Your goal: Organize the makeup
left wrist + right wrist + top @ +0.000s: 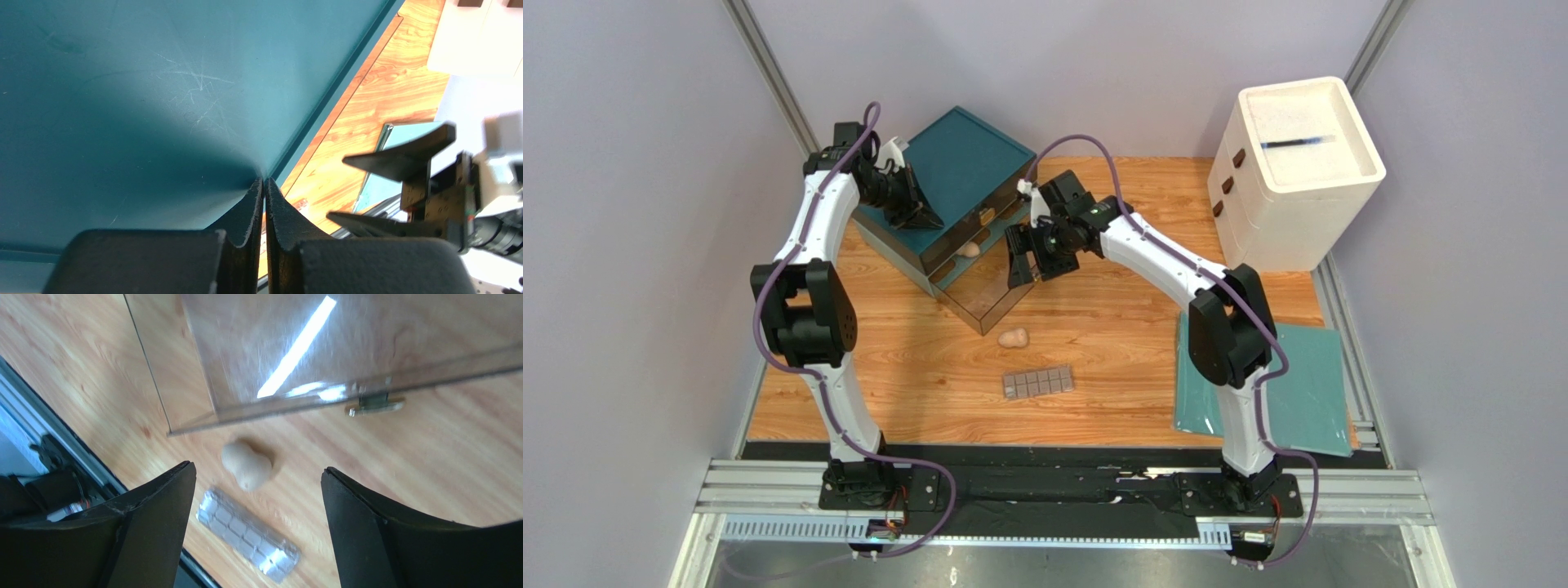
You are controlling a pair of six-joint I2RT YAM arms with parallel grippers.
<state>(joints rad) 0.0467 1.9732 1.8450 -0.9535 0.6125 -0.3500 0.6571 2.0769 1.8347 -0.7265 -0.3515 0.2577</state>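
One peach sponge [1014,337] [247,465] lies on the wooden table just in front of the teal drawer box [967,172]. A second sponge [970,249] sits in the box's pulled-out lower drawer. The flat grey-brown palette [1038,384] [248,534] lies nearer the arms. My right gripper [1024,263] [256,470] hangs open and empty over the front of the clear lower drawer [987,298] [344,349]. It looks down at the sponge and the palette. My left gripper [922,216] [264,182] is shut with nothing in it, its tips at the edge of the box's teal top [153,92].
A white drawer unit [1293,165] stands at the back right. A flat teal mat [1308,380] lies at the right front, partly under the right arm. The clear drawer's small metal handle [374,405] faces the table's front edge.
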